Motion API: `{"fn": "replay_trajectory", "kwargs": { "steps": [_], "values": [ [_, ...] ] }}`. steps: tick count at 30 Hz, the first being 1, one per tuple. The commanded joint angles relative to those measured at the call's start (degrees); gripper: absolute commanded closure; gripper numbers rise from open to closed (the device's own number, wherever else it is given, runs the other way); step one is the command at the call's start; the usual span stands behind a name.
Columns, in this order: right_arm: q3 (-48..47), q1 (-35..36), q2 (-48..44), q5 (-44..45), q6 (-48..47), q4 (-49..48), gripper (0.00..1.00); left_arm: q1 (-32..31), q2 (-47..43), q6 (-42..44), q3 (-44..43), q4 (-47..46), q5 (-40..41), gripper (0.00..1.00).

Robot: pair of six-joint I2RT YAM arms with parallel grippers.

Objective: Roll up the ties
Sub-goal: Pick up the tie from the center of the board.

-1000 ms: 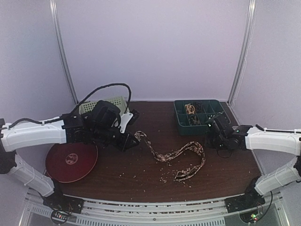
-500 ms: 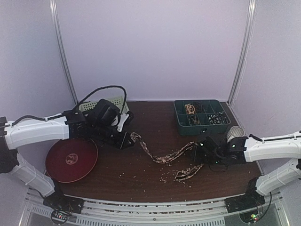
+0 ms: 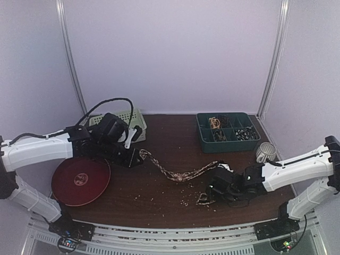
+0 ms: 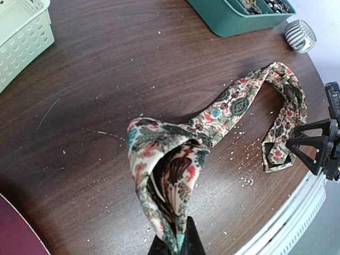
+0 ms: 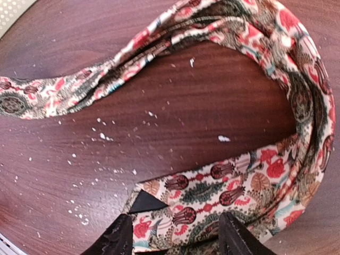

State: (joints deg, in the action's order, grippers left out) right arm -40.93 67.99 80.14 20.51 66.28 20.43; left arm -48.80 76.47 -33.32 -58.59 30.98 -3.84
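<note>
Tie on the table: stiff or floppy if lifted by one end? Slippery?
Likely floppy: the tie folds and sags from where the left fingers pinch it, and snakes in loose curves across the table. Probably light; it drapes flat with soft creases. Possibly slippery: the cloth looks smooth, so the end between the right fingers may slide when pushed.

Red plate [image 3: 81, 182] left; pale basket [image 3: 135, 118], green tray [image 3: 228, 147] rear; crumbs [image 4: 245, 180] scattered.

Tie [image 4: 170, 149]: soft matt printed cloth. Table [image 4: 106, 64]: dark wood grain, slight sheen. Basket [image 4: 21, 45] at 10 o'clock: pale plastic. Cup [image 4: 299, 36] at 1 o'clock: striped, likely ceramic.
</note>
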Motion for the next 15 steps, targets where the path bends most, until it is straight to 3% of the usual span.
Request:
{"fn": "replay_trajectory", "kwargs": {
  "steps": [1,6,12,15],
  "values": [
    [-1.7,2.9,-0.1,2.5,6.4,5.3,0.42,0.5,-1.6,1.3,1.4,-1.9,0.9,1.0],
    [-3.8,8.1,-0.3,6.1,15.4,6.9,0.34,0.4,-2.2,1.7,2.1,-3.2,0.8,1.0],
    [2.3,9.2,1.4,3.8,29.7,-5.4,0.33,0.4,-2.9,1.5,3.5,-4.7,1.1,1.0],
    [3.2,9.2,2.1,5.8,33.7,-6.9,0.33,0.4,-3.0,1.5,4.1,-5.3,0.7,1.0]
  ]
}}
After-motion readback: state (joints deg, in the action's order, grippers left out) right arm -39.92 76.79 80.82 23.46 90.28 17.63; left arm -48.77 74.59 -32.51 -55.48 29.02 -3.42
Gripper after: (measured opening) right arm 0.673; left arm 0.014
